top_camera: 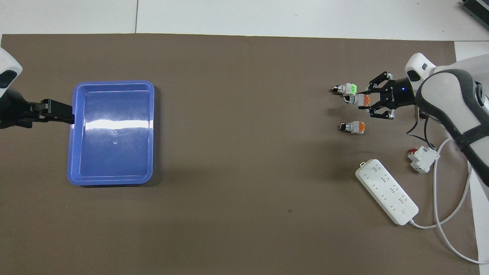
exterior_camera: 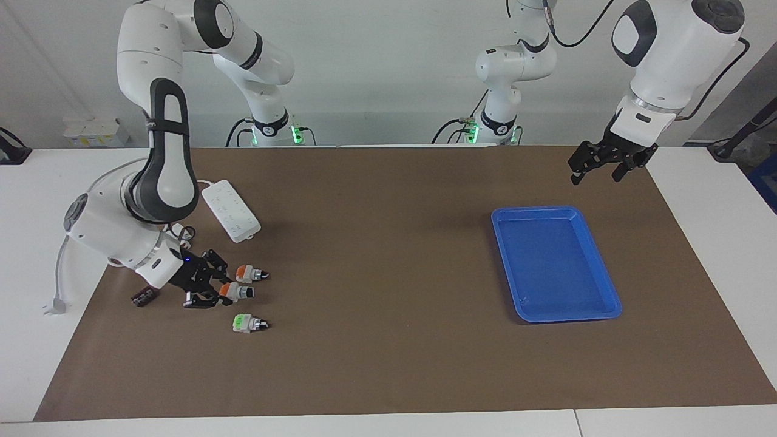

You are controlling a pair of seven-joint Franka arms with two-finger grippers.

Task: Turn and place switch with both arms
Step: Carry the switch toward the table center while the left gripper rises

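1. Your target — the small selector switch point(exterior_camera: 234, 292) with orange face, silver collar and black knob point(top_camera: 356, 100) — has a white-grey body.
2. In the overhead view its long axis runs 3 to 9 o'clock, knob toward 9.
3. The right gripper point(exterior_camera: 213, 290) is clamped on it, above the brown mat point(exterior_camera: 388, 340), between two other switches.
4. The left gripper point(exterior_camera: 598, 169) — fingers spread — waits by the blue plastic tray point(exterior_camera: 598, 306).

Robotics lab: two white arms point(exterior_camera: 152, 121) bolted at bench point(exterior_camera: 388, 376) (brown mat on top), bare white wall, trailing cables.
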